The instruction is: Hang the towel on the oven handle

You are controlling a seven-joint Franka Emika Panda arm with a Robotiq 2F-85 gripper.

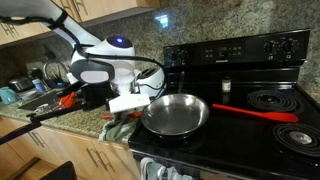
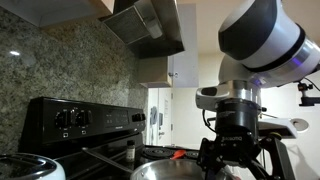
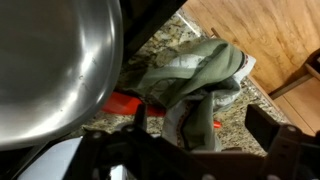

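The towel [image 3: 195,70] is a crumpled grey-green cloth with white parts, lying on the granite counter beside the stove. It also shows in an exterior view [image 1: 118,128], left of the pan. My gripper [image 3: 205,125] hangs just above it, open, with the fingers wide apart and the towel's lower fold between them. Nothing is held. The gripper shows in both exterior views [image 1: 125,105] [image 2: 235,160]. I cannot make out the oven handle; only the stove's dark front edge [image 1: 160,165] shows.
A steel frying pan [image 1: 175,115] sits on the black stove, close to the gripper, and fills the left of the wrist view [image 3: 55,60]. A red utensil [image 1: 260,113] lies across the cooktop. A sink with dishes [image 1: 40,95] is further along the counter. A wooden cabinet [image 3: 260,30] lies beyond the counter edge.
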